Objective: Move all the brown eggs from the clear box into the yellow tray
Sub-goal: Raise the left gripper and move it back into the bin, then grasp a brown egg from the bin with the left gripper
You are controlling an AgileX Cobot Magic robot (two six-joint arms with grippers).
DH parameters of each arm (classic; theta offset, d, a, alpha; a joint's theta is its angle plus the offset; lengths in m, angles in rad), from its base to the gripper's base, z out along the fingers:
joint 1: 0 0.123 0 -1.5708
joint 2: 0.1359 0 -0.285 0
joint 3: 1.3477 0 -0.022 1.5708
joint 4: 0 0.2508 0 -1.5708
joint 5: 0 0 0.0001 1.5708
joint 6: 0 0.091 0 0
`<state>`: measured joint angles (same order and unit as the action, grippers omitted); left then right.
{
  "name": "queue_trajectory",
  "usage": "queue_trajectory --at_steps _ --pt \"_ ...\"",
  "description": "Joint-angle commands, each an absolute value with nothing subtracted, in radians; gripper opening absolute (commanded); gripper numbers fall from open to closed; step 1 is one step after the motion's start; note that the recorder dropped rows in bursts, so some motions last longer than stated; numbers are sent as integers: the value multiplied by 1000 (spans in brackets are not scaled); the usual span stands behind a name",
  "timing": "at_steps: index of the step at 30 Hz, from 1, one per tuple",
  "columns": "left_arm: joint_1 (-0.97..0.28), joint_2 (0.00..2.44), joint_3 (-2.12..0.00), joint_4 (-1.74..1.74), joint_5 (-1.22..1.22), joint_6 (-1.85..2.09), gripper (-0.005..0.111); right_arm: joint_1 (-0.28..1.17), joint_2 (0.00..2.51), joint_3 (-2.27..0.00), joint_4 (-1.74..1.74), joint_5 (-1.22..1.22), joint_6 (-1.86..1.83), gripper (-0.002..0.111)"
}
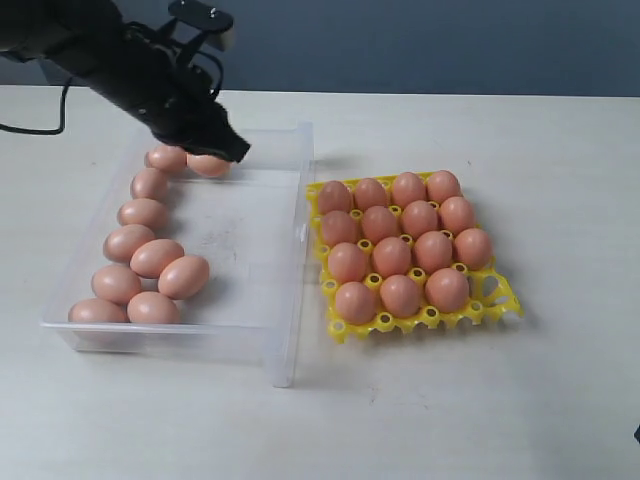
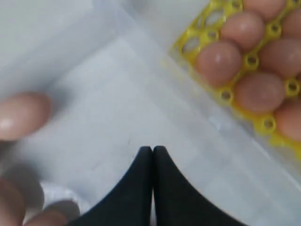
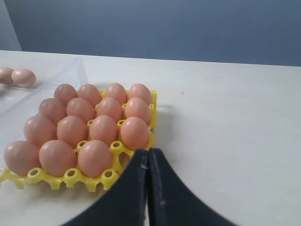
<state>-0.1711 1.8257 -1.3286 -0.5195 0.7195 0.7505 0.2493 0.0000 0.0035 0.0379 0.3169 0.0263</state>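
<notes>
**Reach for the next egg**

Your left fingers (image 2: 136,188) are pressed together and empty, hovering over the bare floor of the clear box (image 1: 250,230). The nearest brown eggs (image 1: 166,158) lie just beside their tips. The yellow tray (image 1: 385,320) stands beyond the box, ahead of them (one corner cup (image 1: 487,290) looks free). Your right fingers (image 3: 134,188), also closed on nothing, hang near the tray. I judge this the reach step: spread the left fingers, then lower them around one egg.

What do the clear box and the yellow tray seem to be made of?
The clear box looks like hard transparent plastic, glossy: the table shows through its walls. The yellow tray looks like moulded plastic, smooth and evenly coloured, with open holes.
</notes>
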Motion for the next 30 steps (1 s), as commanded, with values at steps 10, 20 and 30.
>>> queue_trajectory --at_steps 10,20,30 --pt "-216 1799 -1280 -230 1110 554 41 251 0 0 35 305 26 1" --pt "-284 1776 -1119 -178 887 556 68 251 0 0 35 305 26 1" --pt "-284 1783 -1036 -165 662 552 67 251 0 0 35 305 26 1"
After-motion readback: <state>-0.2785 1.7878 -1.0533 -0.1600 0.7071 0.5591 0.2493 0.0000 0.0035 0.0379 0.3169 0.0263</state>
